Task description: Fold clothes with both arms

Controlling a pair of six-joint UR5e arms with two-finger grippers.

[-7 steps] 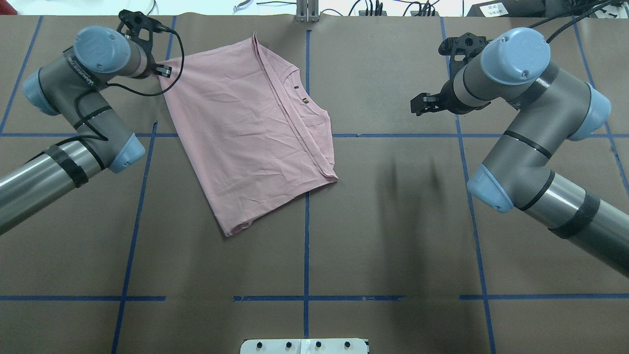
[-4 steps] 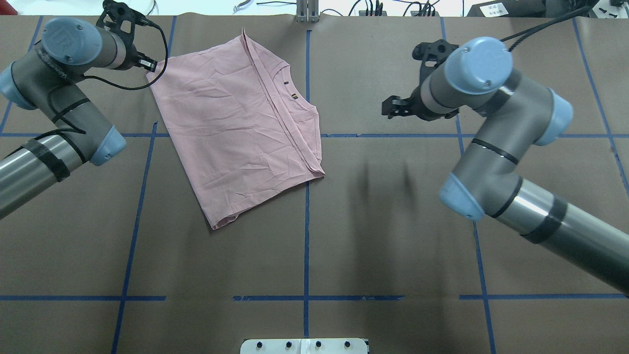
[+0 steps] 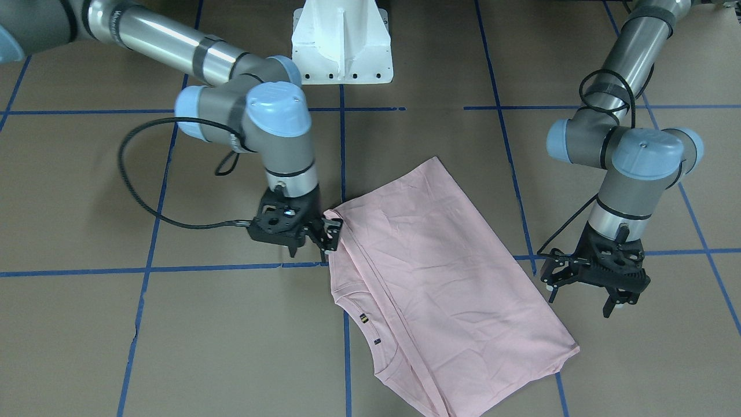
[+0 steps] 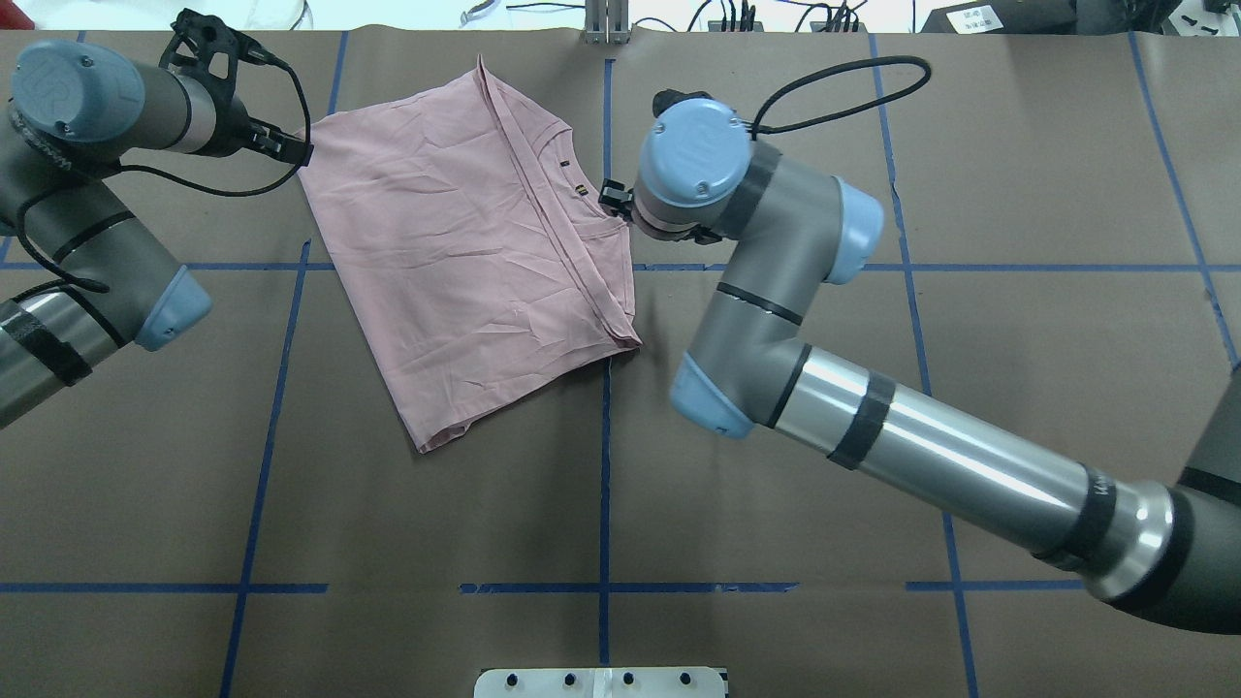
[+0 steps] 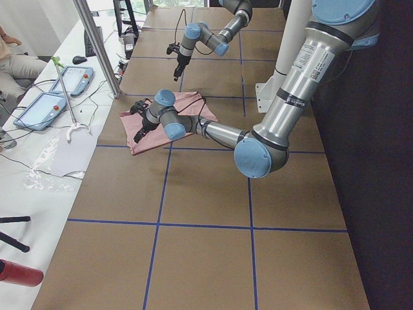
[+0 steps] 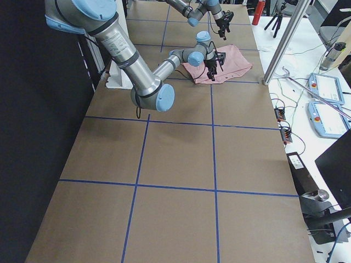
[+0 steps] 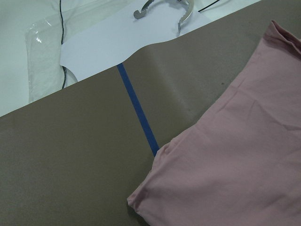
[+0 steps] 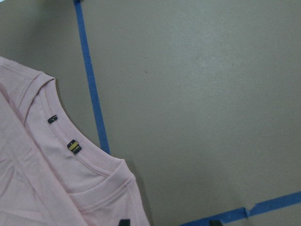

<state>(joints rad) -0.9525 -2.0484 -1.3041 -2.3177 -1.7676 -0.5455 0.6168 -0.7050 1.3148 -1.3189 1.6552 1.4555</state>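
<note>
Shirt (image 4: 465, 262) edge lies below right end effector (image 3: 325, 236); left end effector (image 3: 583, 296) hangs beside.

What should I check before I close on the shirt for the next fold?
1. Placement: right gripper at the T-shirt edge by the collar: ok.
2. Straddle: its fingers stand one over fabric and one over the table: ok.
3. Right grasp on fabric: not ok, open.
4. Left grasp: left gripper is open beside the corner, apart from it: not ok.
5. T-shirt lying flat, folded: ok.
6. Right fingers low enough to catch the fabric: cannot tell.
</note>
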